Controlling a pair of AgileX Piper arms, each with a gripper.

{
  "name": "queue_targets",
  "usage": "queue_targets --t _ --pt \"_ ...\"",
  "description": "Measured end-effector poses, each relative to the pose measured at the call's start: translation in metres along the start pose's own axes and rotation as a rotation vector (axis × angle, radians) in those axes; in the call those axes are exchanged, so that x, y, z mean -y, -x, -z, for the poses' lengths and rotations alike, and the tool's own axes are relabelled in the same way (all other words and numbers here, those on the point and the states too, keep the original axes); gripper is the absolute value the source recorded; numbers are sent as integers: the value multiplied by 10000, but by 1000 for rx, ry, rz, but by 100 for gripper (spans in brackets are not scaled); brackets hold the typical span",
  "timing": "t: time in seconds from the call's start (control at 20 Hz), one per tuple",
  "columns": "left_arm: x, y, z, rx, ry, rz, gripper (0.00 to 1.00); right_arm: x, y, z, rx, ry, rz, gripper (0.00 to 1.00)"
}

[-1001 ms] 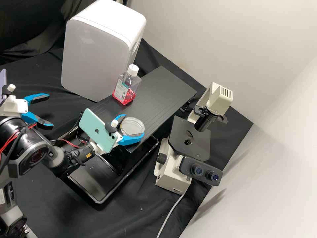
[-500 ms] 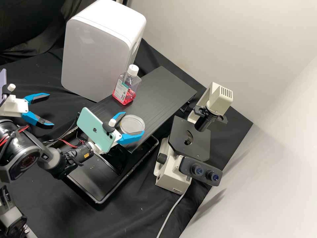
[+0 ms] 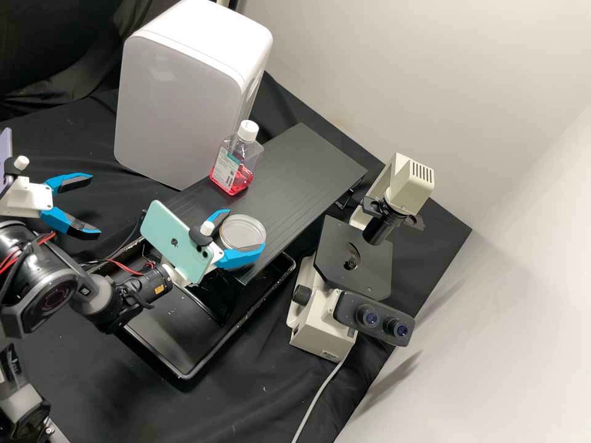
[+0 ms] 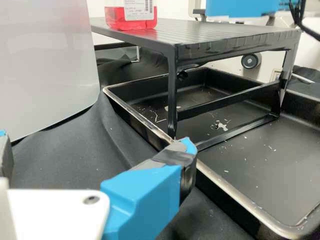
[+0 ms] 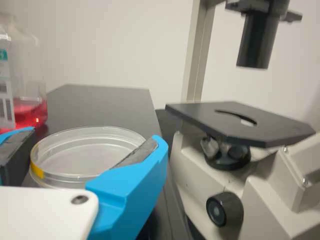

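On the black ribbed platform (image 3: 301,175), the clear petri dish (image 3: 243,231) is showing a yellow band; the bottle (image 3: 233,165) is showing red liquid and a white cap. Beside it, the microscope (image 3: 317,329) is showing cream.

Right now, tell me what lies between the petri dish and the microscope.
A finger of the right hand at the petri dish rim, then bare shelf and an open gap to the microscope; the high and right wrist views show it.
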Motion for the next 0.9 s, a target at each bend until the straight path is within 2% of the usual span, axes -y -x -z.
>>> queue_targets --t 0.4,0.45,0.9 --pt "2 2 -6 1 0 0 100 50 32 -51 21 4 23 0" --pt "2 2 -6 1 0 0 100 51 36 -52 21 4 23 100" --pt "2 2 -6 1 0 0 100 64 32 -64 24 5 26 100"
